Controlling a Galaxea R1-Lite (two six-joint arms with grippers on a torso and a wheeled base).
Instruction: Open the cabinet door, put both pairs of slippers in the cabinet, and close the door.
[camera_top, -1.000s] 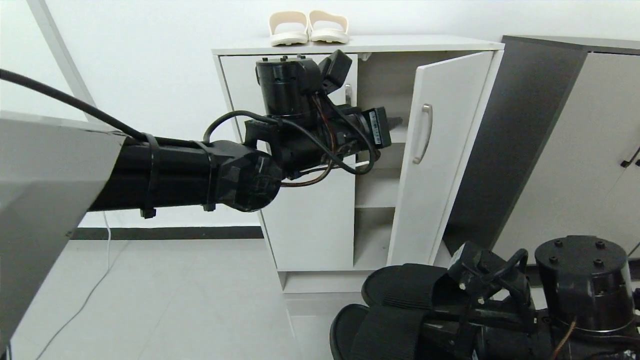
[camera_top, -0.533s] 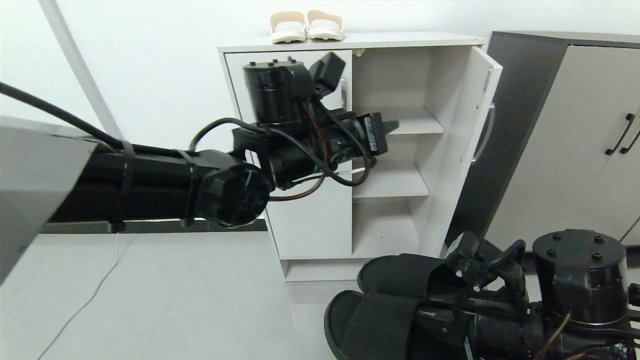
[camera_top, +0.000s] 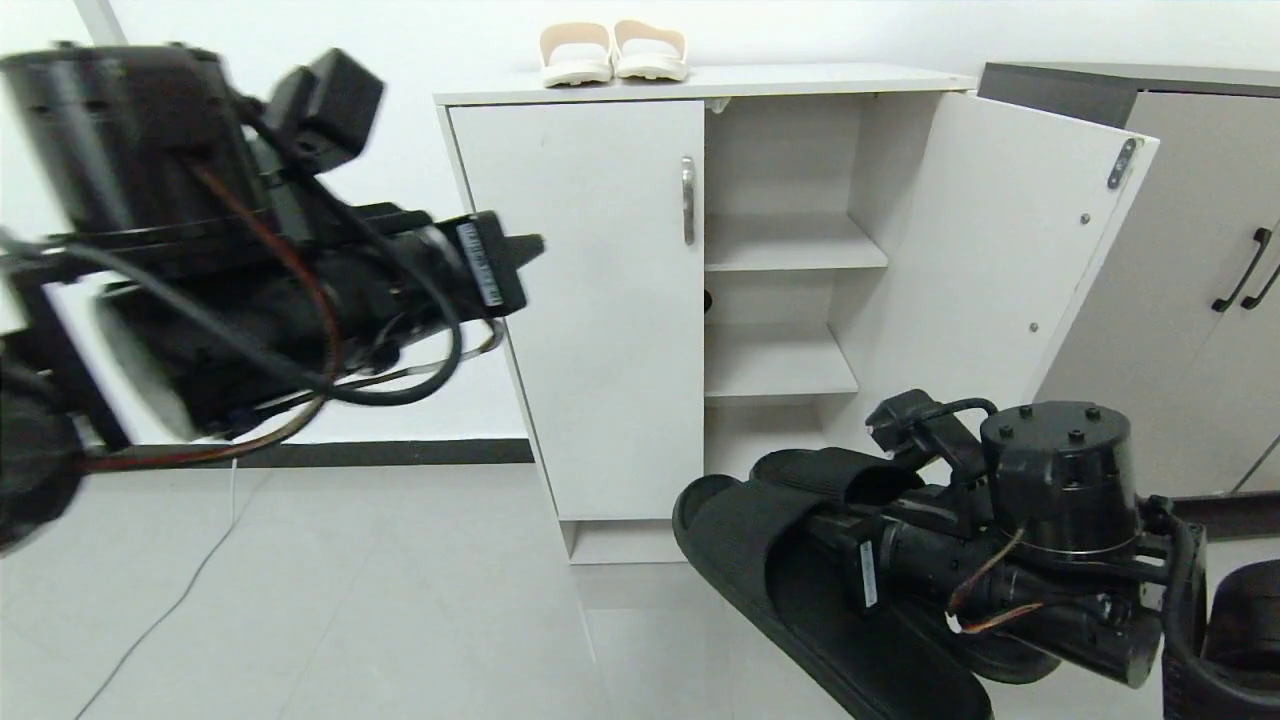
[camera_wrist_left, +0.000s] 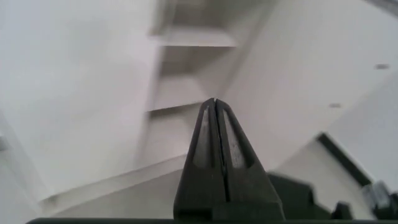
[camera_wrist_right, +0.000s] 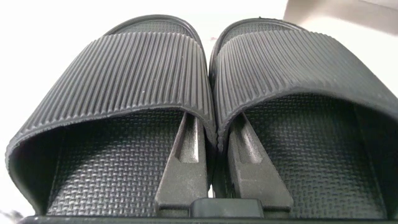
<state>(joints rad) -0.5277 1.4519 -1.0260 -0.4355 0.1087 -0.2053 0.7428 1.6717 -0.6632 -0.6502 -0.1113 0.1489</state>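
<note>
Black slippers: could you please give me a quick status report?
Left end effector shut, holding nothing. Right end effector shut on black slippers. Cabinet door open; beige slippers on cabinet top. Nothing seen blocking shelves.

No writing can be read. A white sticker (camera_top: 480, 266) sits on the left gripper (camera_top: 530, 242). A second sticker (camera_top: 862, 574) sits on the right arm (camera_top: 1000, 590) behind the black slippers (camera_top: 760, 520), and the print on both is too small to make out.
</note>
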